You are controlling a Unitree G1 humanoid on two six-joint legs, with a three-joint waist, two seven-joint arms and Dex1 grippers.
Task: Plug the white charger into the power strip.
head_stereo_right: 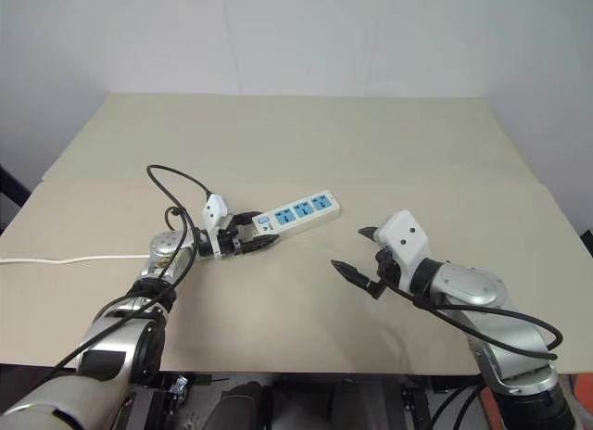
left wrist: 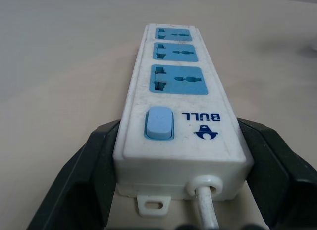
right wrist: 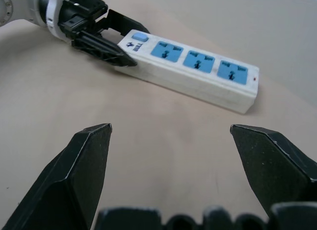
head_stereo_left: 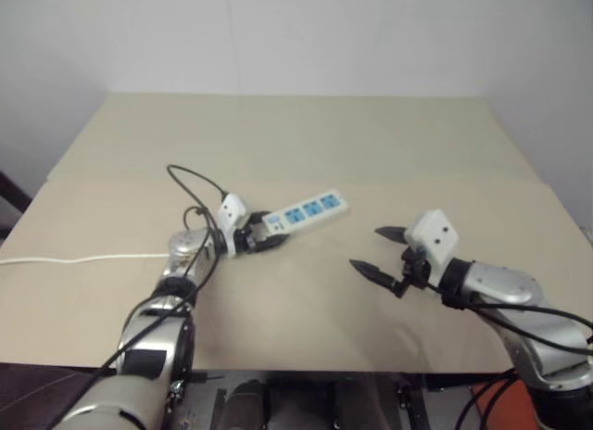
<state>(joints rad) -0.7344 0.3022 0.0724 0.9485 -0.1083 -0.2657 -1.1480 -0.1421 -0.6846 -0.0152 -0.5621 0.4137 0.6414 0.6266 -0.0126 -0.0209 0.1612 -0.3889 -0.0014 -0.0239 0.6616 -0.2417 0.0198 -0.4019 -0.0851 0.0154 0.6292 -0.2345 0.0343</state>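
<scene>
The power strip (head_stereo_left: 310, 210) lies flat on the beige table, a long white bar with three blue sockets and a blue switch (left wrist: 159, 123) at its near end. My left gripper (head_stereo_left: 269, 237) is shut on that switch end, one black finger (left wrist: 89, 175) against each long side. Its thin white cord (left wrist: 205, 202) leaves between the fingers. My right gripper (head_stereo_left: 366, 247) hovers to the right of the strip, open, with nothing between its fingers (right wrist: 89, 155); its wrist view shows the strip (right wrist: 198, 71) ahead. The white charger is out of view.
The strip's white cord (head_stereo_left: 74, 259) trails off the table's left edge. A black cable (head_stereo_left: 195, 180) loops above my left wrist. The tabletop (head_stereo_left: 306, 133) has a seam across its middle and a white wall behind it.
</scene>
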